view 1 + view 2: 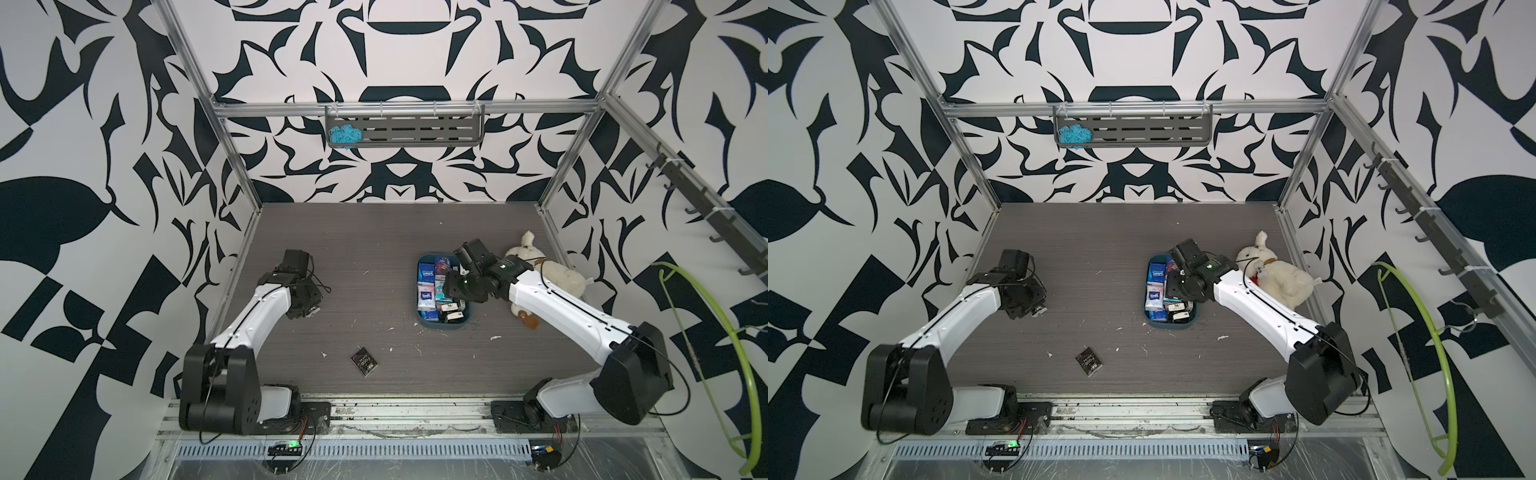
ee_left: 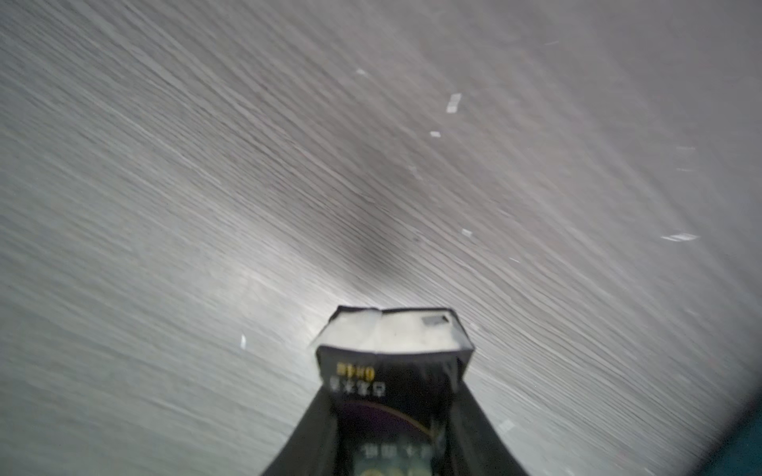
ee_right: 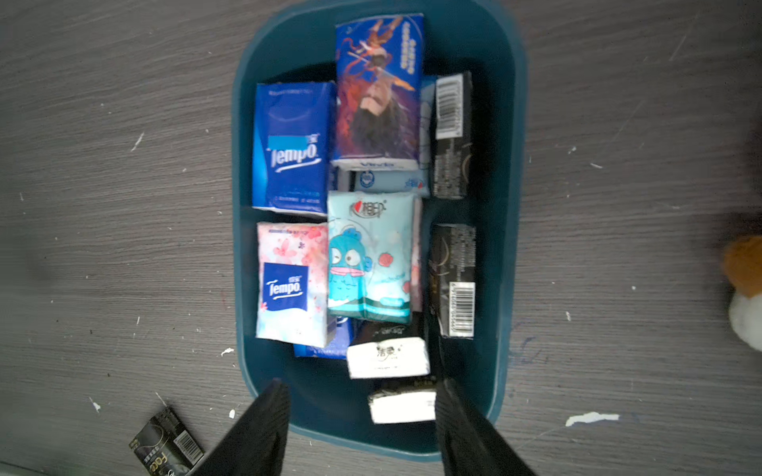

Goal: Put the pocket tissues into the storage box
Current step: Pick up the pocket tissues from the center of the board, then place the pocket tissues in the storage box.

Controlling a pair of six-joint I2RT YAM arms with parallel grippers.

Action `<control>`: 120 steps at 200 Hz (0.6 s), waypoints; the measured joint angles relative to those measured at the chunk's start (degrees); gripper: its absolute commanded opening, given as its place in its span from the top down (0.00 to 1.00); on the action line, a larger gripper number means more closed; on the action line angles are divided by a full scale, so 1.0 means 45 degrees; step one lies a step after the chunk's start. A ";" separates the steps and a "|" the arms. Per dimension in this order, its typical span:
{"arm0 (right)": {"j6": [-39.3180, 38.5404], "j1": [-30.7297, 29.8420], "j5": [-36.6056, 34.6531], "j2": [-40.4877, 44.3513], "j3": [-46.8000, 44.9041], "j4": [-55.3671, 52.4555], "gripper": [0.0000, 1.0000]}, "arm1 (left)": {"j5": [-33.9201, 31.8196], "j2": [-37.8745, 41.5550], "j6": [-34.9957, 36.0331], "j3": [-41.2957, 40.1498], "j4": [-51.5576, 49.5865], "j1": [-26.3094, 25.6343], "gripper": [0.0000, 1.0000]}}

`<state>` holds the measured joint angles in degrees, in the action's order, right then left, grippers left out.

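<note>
My left gripper is pinching a black tissue packet at mid-left of frame, storage box well apart at centre-right under my spread right gripper: packet could slip in transit, or arms clash over the box.

Overhead stereo pair; close wrist views

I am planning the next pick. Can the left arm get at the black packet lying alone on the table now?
Probably not yet: the left claw is shut on a second black packet. The lone packet lies on bare table, nothing covering it.
</note>
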<state>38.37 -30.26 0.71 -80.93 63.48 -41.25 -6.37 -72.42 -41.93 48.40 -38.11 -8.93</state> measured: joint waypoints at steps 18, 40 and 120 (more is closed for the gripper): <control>0.0029 0.0656 0.0398 0.0000 -0.0369 -0.0015 0.38 | -0.0034 0.1243 -0.0661 0.0000 -0.0219 -0.1005 0.63; 0.0102 0.1452 0.0806 0.0000 -0.0782 -0.0019 0.37 | -0.0345 0.2239 -0.1617 0.0000 -0.0427 -0.2550 0.63; 0.0282 0.2968 0.1647 0.0568 -0.1389 0.0019 0.36 | -0.2958 0.0947 -0.4964 0.1409 -0.0918 -0.9044 0.63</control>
<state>39.64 -16.91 8.12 -78.37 57.23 -41.17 -19.68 -68.16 -64.27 54.74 -42.24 -49.63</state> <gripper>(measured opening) 0.641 0.372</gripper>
